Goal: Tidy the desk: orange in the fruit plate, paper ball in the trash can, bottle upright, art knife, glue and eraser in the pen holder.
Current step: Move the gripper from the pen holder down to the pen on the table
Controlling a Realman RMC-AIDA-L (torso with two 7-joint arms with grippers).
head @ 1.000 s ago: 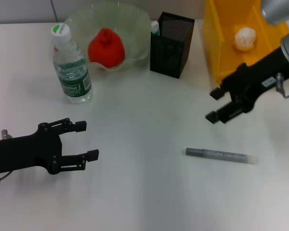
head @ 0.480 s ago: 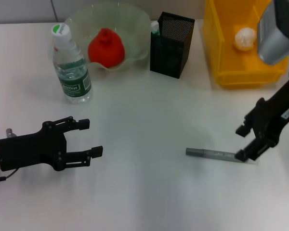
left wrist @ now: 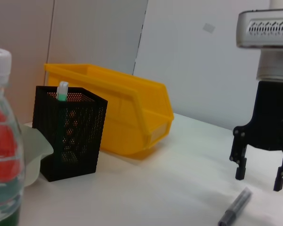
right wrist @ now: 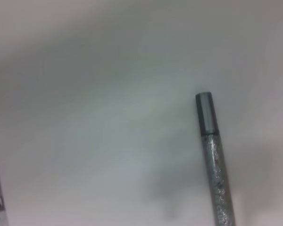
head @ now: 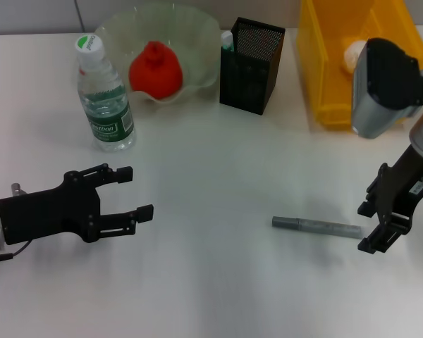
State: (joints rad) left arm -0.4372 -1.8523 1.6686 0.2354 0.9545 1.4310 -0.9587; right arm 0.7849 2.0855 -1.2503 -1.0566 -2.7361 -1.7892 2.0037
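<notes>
your right end effector (head: 380, 225) hangs wide open and empty at the 3 o'clock tip of the slim grey glittery art knife (head: 317, 227), which lies flat on the white counter (head: 211, 282). close this far off-centre and you risk the knife pivoting or rolling away. your left end effector (head: 132, 193) idles open and empty at 9 o'clock.

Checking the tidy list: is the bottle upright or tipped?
Upright: the bottle stands on its base, cap on top, beside the fruit plate.
</notes>
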